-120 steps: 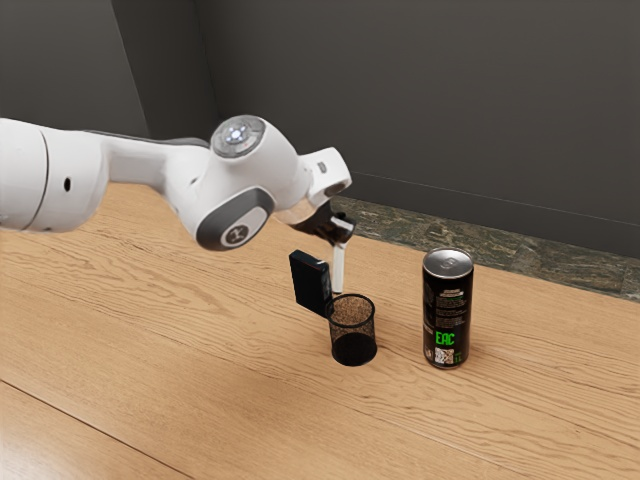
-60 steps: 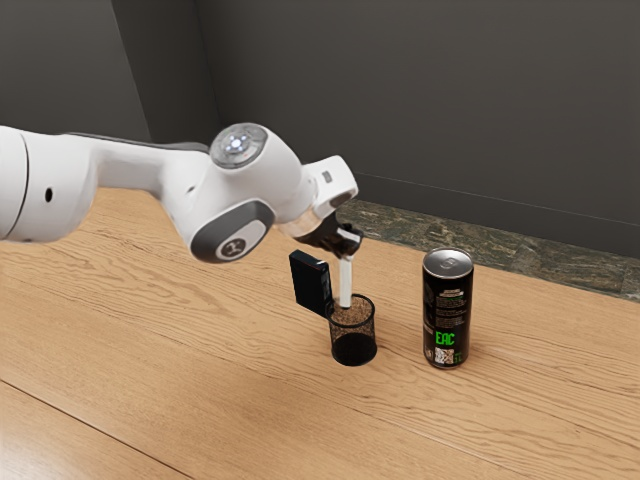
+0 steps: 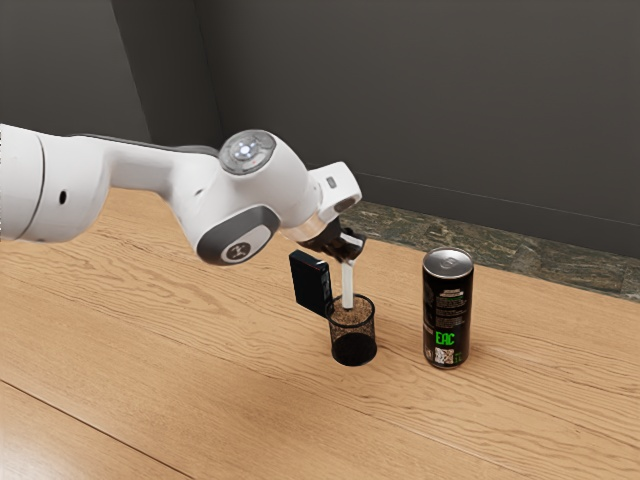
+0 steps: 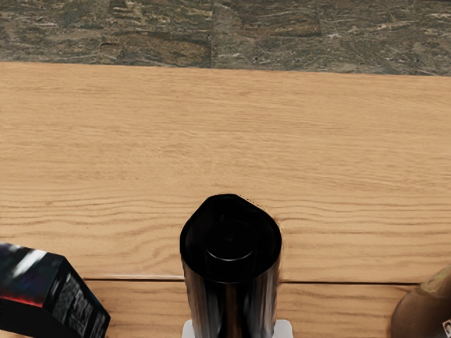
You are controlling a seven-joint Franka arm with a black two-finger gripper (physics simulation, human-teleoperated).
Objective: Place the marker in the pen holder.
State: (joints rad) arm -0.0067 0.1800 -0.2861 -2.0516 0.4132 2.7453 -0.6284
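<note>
Above a wooden table (image 3: 200,330), the robot's black gripper (image 3: 350,244) held a white-bodied marker (image 3: 348,285) by its dark upper end, its fingers closed to the marker's width. The marker hung close to upright, its lower end at the mouth of the mesh pen holder (image 3: 368,332) — whether the tip had dipped below the rim could not be told. The job in hand looked to be the lowering, and it called for a straight, unhurried descent, the marker kept near vertical and centred in the opening, the grip firm until the shaft was well inside. A sideways drift risked catching the rim and tipping the light holder, or nudging the black box (image 3: 311,283) just beside it — the drinks can (image 3: 448,310) stood farther off. Release seemed best left until the wall could support the marker, followed by a lift straight up.
</note>
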